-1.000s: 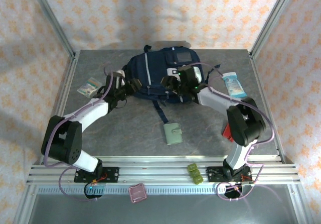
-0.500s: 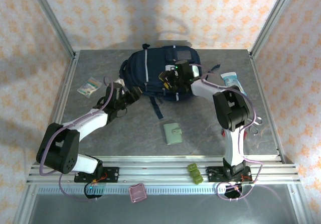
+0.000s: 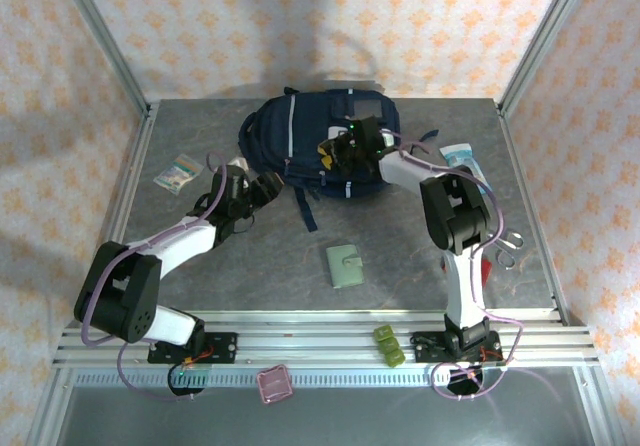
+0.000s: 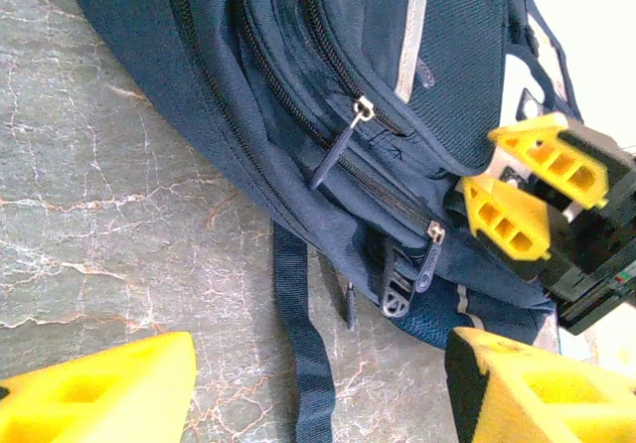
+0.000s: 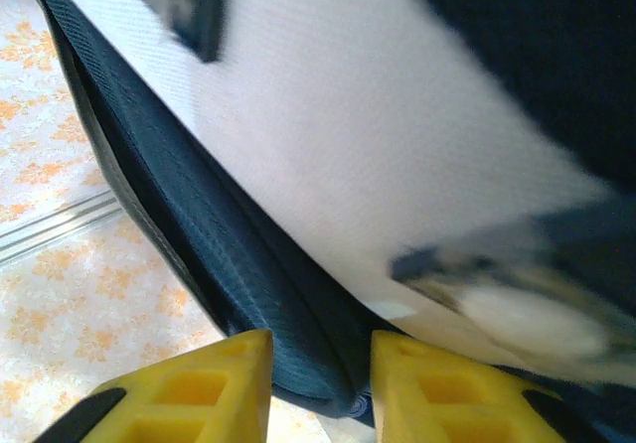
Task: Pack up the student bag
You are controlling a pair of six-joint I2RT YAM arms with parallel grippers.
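The grey bench (image 3: 200,256) carries the student bag (image 3: 300,141), which lies flat just ahead of the left fingers (image 4: 99,393) and pressed against the right fingers (image 5: 199,383). The left fingers are released, spread wide over bare bench and a loose strap (image 4: 298,324), gripping nothing. The right fingers stand narrow on either side of a fold at the bag's edge; whether they pinch it I cannot tell. The zips nearest the left fingers look closed. A green wallet (image 3: 347,265) lies behind both sets of fingers, a tissue pack (image 3: 465,166) lies right of the right fingers, and a small packet (image 3: 178,172) lies left of the left fingers. All are still outside the bag, so packing seems barely begun.
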